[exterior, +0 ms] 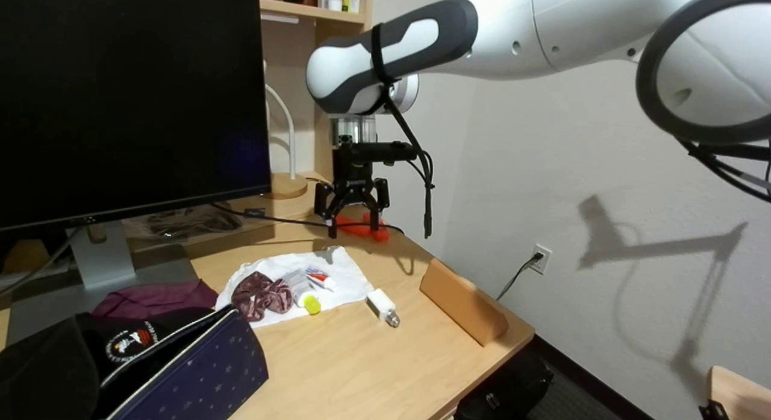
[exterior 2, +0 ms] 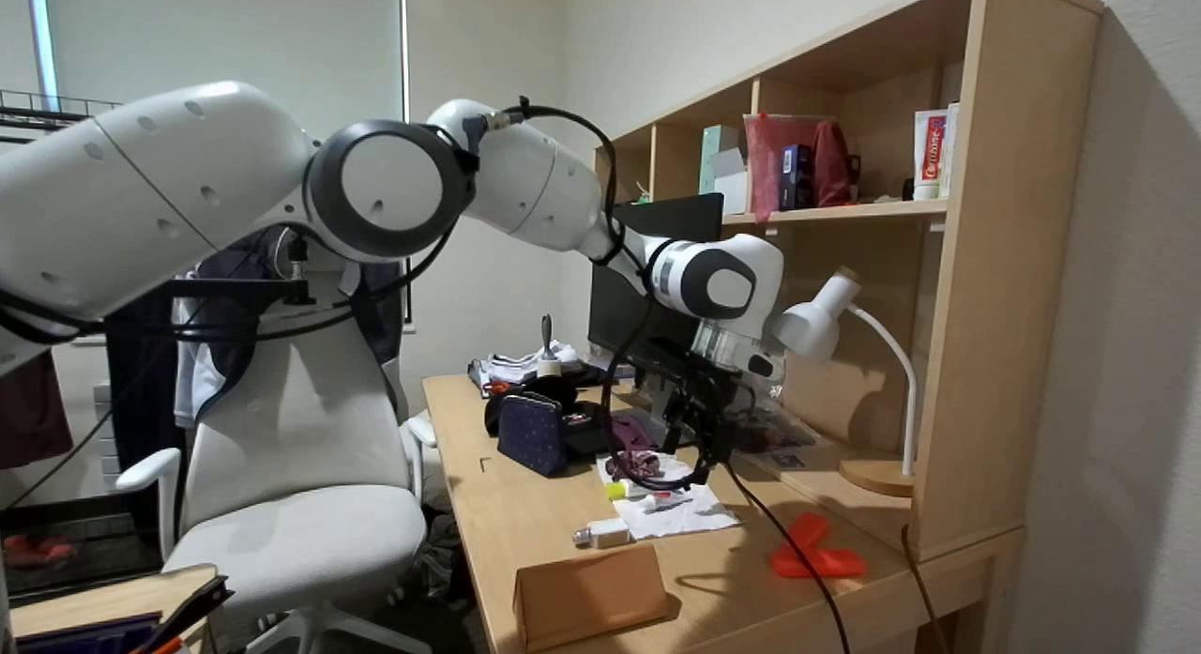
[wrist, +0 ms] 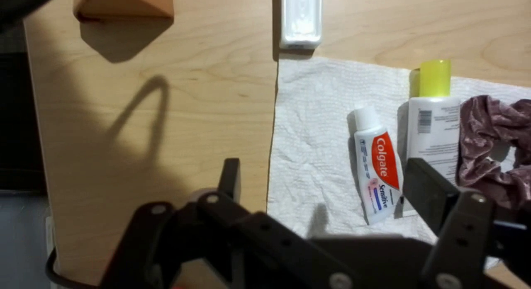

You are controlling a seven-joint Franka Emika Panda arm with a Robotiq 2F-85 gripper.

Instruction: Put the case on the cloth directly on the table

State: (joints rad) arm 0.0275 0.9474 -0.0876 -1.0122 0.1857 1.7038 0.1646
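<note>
The tan-brown case (exterior: 461, 299) is a long wedge-shaped box lying directly on the wooden table (exterior: 337, 366) near its edge. It also shows in an exterior view (exterior 2: 591, 598) and partly in the wrist view (wrist: 124, 5). The white cloth (exterior: 346, 275) lies flat, apart from the case; it also shows in the wrist view (wrist: 311, 127). A maroon scrunchie (wrist: 485, 152), a Colgate tube (wrist: 377, 168) and a white bottle with a yellow cap (wrist: 433, 131) lie on it. My gripper (exterior: 353, 228) is open and empty, above the cloth's far edge, its fingers pointing down.
A small white item with a metal end (exterior: 382, 307) lies between cloth and case. A red object (exterior 2: 814, 549) and a black cable (exterior 2: 788, 537) lie near the shelf. A dark blue pouch (exterior: 199, 372), purple cloth (exterior: 156, 299), monitor (exterior: 132, 94) and lamp (exterior 2: 891, 476) stand around.
</note>
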